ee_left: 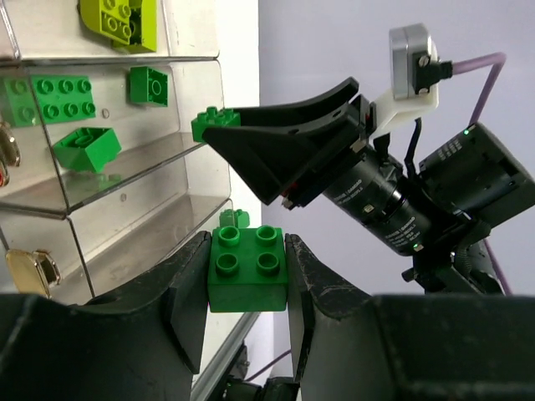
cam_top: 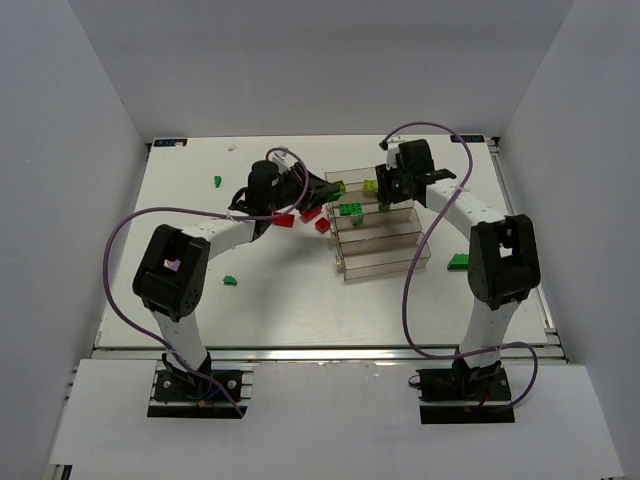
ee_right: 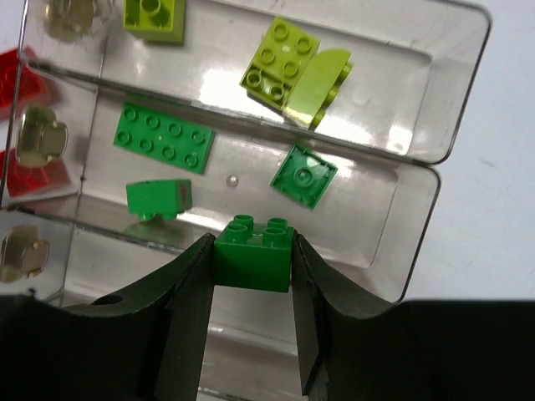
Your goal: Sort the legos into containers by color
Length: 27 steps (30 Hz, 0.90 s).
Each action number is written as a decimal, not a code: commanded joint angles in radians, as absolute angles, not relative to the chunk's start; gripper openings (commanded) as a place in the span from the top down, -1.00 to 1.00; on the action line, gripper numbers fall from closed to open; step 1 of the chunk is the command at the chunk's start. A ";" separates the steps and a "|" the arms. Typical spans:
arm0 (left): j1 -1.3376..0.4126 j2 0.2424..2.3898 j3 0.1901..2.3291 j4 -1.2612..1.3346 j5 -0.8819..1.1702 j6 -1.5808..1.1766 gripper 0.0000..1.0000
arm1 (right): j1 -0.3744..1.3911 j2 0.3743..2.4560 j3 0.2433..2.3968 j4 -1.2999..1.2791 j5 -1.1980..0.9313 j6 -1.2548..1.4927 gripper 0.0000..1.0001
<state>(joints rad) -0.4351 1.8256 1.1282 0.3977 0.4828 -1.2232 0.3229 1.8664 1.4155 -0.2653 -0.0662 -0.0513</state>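
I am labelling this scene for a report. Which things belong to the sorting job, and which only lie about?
Job: trays; red legos; green lego; left claw, right claw, each gripping a green brick.
Lying about: purple cables; white speck.

Robotics lab cell: white table boxed by plain grey walls, aluminium rail along near edge.

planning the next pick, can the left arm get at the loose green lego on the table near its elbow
Probably not yet: the left end effector is shut on a green brick. The loose green lego itself lies uncovered on the table.
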 commanded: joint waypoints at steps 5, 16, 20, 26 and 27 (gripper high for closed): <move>-0.439 1.873 1.271 0.246 0.491 -1.085 1.00 | 0.308 1.914 1.489 -0.222 -0.041 -0.077 0.44; -0.482 2.074 1.653 -0.181 0.368 -0.751 0.95 | 0.245 1.853 1.482 -0.270 -0.179 -0.139 -0.64; -0.512 2.164 1.807 -0.351 0.298 -0.665 0.78 | 0.204 1.777 1.477 -0.345 -0.441 -0.277 -0.79; -0.560 2.301 2.029 -0.509 0.215 -0.586 0.38 | 0.134 1.703 1.456 -0.413 -0.629 -0.368 -0.79; -0.563 2.310 2.042 -0.518 0.209 -0.584 0.36 | 0.127 1.695 1.451 -0.411 -0.630 -0.365 -0.79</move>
